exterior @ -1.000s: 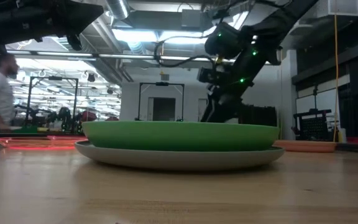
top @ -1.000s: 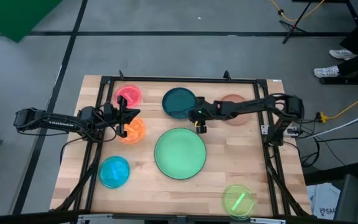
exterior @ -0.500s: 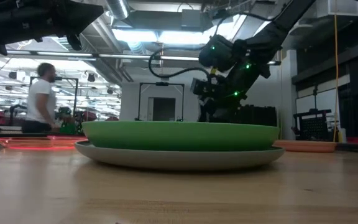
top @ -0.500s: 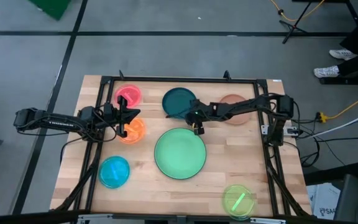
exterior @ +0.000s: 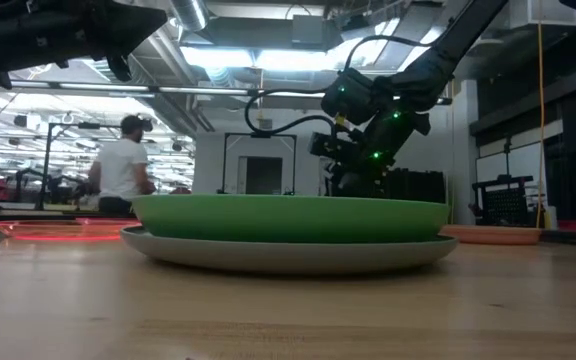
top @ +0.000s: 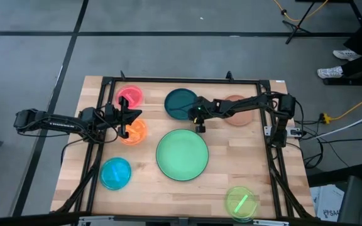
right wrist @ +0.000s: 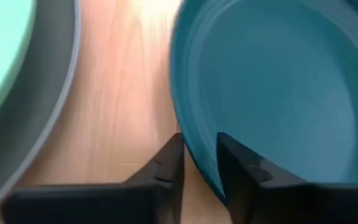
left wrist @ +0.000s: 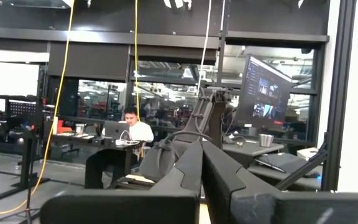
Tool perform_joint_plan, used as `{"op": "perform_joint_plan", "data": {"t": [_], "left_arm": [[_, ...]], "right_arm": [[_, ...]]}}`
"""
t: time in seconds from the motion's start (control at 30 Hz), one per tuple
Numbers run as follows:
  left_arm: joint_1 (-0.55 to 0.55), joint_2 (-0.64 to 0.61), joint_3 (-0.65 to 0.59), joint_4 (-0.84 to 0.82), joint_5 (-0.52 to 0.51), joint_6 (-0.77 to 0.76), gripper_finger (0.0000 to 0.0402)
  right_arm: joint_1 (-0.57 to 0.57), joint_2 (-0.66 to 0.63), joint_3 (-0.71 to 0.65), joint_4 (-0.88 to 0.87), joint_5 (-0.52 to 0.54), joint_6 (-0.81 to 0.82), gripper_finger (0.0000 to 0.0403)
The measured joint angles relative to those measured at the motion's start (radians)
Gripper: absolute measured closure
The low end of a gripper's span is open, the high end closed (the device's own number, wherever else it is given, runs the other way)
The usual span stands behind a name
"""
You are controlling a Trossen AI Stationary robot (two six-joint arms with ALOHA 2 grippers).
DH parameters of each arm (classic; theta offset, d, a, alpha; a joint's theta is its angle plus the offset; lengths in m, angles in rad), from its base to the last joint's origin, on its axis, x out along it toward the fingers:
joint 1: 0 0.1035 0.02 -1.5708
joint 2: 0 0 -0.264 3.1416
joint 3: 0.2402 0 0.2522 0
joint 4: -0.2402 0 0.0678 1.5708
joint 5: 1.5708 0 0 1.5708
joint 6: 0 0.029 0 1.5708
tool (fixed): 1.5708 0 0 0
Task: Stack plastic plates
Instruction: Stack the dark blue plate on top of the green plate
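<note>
The dark teal plate (top: 181, 103) lies on the far middle of the table. My right gripper (top: 199, 123) has reached in from the right and is closing on its near right rim (right wrist: 199, 163). The light green plate (top: 181, 154) sits in the grey plate (exterior: 288, 255) at the table's centre. The brown plate (top: 237, 110) lies partly hidden under my right arm. Pink (top: 130, 96), orange (top: 135, 132), cyan (top: 115, 173) and lime (top: 241, 202) plates lie flat on the wood. My left gripper (top: 127, 119) hangs shut over the left side, between the pink and orange plates, holding nothing. My right gripper has the dark teal plate's rim (right wrist: 194, 149) between its two fingers, one finger (right wrist: 241, 171) over the plate's inside and the other (right wrist: 163, 168) outside it above the wood. The fingers come from above, pointing down. The plate lies on the table.
Bare wood (top: 143, 157) shows between the centre stack and the small plates. A black frame (top: 187, 80) runs along the table's far and side edges. A person (exterior: 123, 170) stands in the room behind the table, and another sits at a desk (left wrist: 126, 134).
My right gripper has been closing on the teal plate's rim, and has sunk a little lower. The person in the background has walked to the right. My left arm has kept still.
</note>
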Motion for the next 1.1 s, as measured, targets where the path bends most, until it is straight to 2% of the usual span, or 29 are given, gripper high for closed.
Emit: {"op": "perform_joint_plan", "data": {"t": [0.2, 0.33, 0.6, 0.83, 1.1], "left_arm": [[0.000, 0.000, 0.000, 0.000, 0.000, 0.000, 0.0401], [0.000, 0.000, 0.000, 0.000, 0.000, 0.000, 0.0401], [0.000, 0.000, 0.000, -0.001, 0.000, -0.001, 0.0401], [-0.001, 0.000, 0.000, -0.001, 0.000, -0.002, 0.0401], [-0.001, 0.000, 0.000, -0.001, -0.001, -0.004, 0.0401]], "right_arm": [[0.000, 0.000, 0.000, 0.002, 0.002, -0.002, 0.0397], [0.003, -0.021, 0.000, -0.004, 0.008, -0.006, 0.0391], [0.073, -0.163, -0.001, -0.076, 0.045, -0.017, 0.0398], [0.200, -0.259, -0.001, -0.102, 0.044, 0.004, 0.0399], [0.374, -0.264, -0.001, -0.110, 0.044, 0.022, 0.0398]]}}
